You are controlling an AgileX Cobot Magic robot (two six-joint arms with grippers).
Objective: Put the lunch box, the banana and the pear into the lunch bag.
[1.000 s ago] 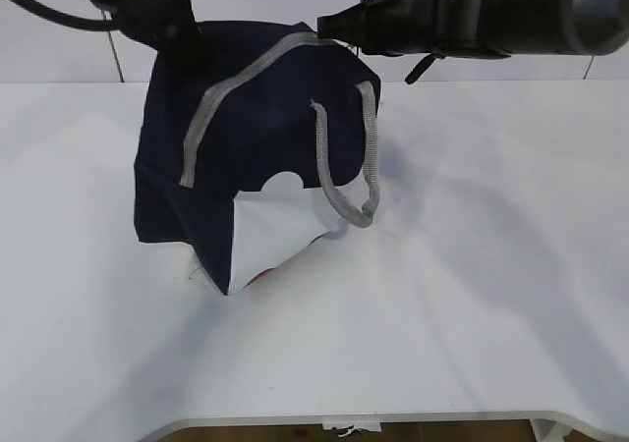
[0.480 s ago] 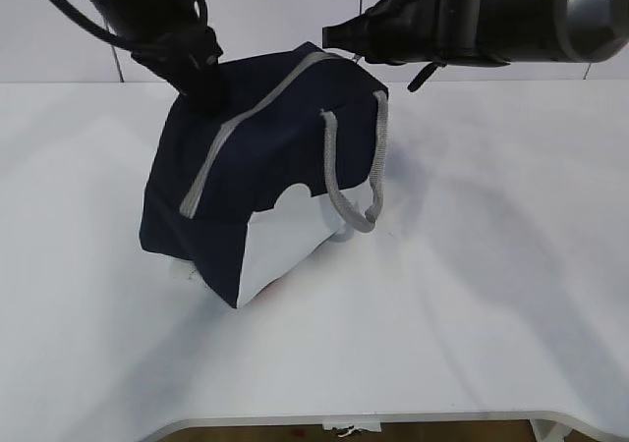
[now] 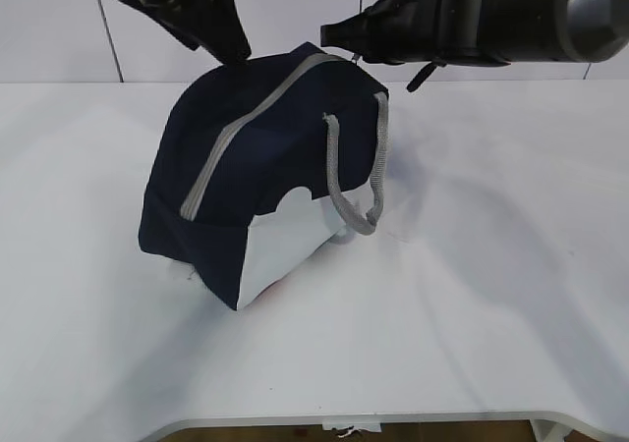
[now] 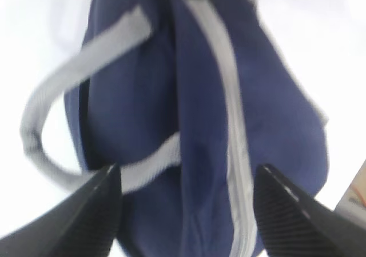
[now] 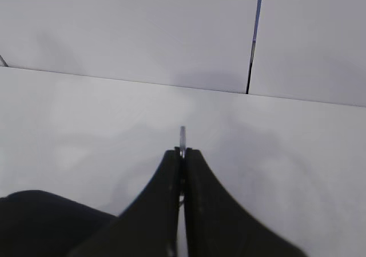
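Black and angular, the left gripper point(image 3: 231, 44) hangs just above the lunch bag's upper left corner, its arm slanting down from the top edge; in the left wrist view its fingers point(image 4: 86, 220) are spread wide apart with nothing between them, the bag below. Navy fabric forms the lunch bag point(image 3: 251, 167), which sits on the white table point(image 3: 472, 295) leaning to the left, its grey zipper point(image 3: 236, 128) running closed along the top, so what is inside is hidden. White end panel point(image 3: 285, 246) faces the camera; a grey woven strap handle point(image 3: 359, 167) loops down its right side. Right of the bag's top, the right gripper point(image 3: 329, 34) reaches in level, fingers pressed together on a thin metal ring pull point(image 5: 182, 137).
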